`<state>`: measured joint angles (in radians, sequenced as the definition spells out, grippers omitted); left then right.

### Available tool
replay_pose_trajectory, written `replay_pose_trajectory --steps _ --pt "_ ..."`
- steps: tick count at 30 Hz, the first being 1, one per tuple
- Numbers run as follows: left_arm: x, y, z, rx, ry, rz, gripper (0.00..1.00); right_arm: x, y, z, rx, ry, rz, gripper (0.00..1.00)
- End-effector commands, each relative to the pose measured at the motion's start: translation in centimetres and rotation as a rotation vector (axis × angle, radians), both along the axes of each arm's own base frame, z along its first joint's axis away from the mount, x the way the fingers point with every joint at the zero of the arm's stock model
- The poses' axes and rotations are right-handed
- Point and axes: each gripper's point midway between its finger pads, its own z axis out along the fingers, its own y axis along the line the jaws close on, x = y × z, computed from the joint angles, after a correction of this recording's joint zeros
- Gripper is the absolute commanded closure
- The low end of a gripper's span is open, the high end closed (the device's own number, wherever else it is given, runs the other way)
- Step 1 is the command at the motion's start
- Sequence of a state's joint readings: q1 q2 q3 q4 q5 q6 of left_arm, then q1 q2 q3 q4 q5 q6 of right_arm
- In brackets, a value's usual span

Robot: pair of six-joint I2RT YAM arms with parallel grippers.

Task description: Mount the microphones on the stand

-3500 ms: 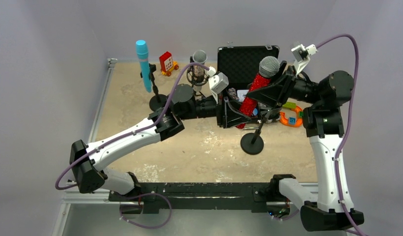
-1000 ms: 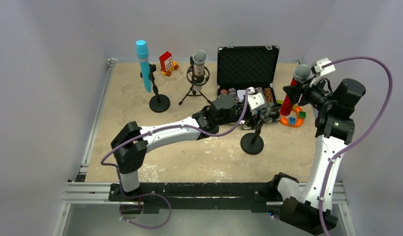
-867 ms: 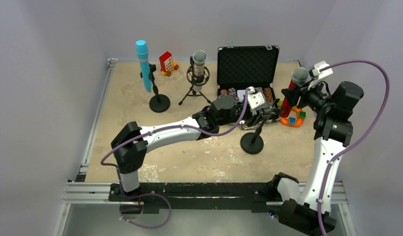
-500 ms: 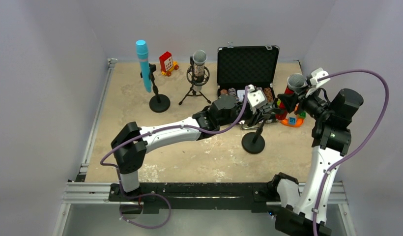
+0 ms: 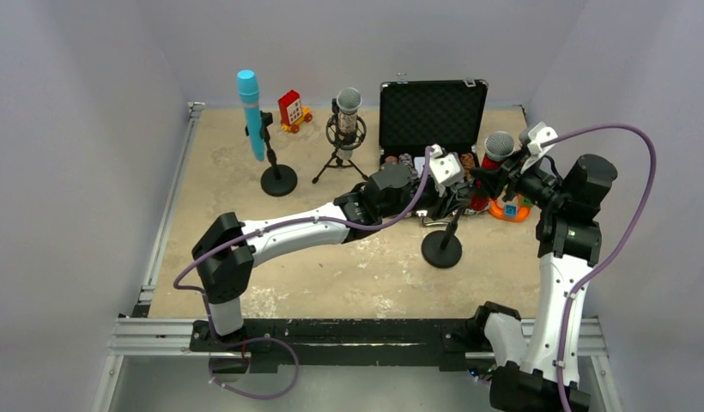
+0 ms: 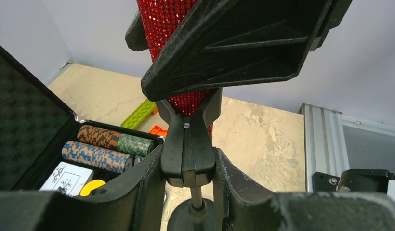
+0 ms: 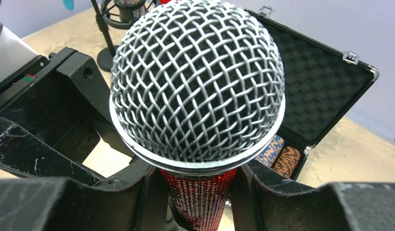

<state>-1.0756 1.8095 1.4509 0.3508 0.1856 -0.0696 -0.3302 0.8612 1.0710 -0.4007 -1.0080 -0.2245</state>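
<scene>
Two mics, the blue mic (image 5: 251, 120) and silver mic (image 5: 348, 101), look mounted at the back of the table (image 5: 357, 266), while my right pincer (image 7: 198, 192) clamps the red mic (image 7: 198, 82), its tail at the clip (image 6: 188, 144) that my left pincer (image 6: 188, 171) grips, not yet seated.

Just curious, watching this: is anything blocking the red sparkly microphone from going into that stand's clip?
Nothing visible does. The right gripper holds the red microphone upright, with its lower end already down at the stand's clip, which the left gripper grips from both sides. No other object lies between them.
</scene>
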Motion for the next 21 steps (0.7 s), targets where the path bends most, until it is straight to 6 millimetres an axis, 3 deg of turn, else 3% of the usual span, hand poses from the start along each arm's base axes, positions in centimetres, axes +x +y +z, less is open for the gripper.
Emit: replay_pose_trajectory --steps 1,4,7,11,15,21 --pt "-0.8 0.4 4.5 -0.099 0.0 -0.001 0.75 -2.2 2.3 -0.3 0.023 0.024 0.122 0.99" --pt "-1.0 0.8 4.7 -0.098 0.014 0.0 0.35 -2.2 2.2 -0.2 0.018 0.022 0.109 0.72" --pt "-1.4 1.3 5.1 -0.103 0.016 -0.007 0.19 -2.2 2.0 0.1 0.011 0.017 0.09 0.51" --pt "-2.2 2.3 5.9 -0.121 -0.002 -0.023 0.1 -2.4 1.8 0.5 0.02 0.018 0.081 0.32" --pt "-2.7 3.6 5.2 -0.128 -0.02 -0.024 0.06 -2.7 1.7 1.0 0.028 0.015 0.074 0.18" --pt "-3.3 5.3 1.2 -0.117 -0.042 -0.021 0.07 -3.1 1.2 1.9 0.028 0.006 0.04 0.11"
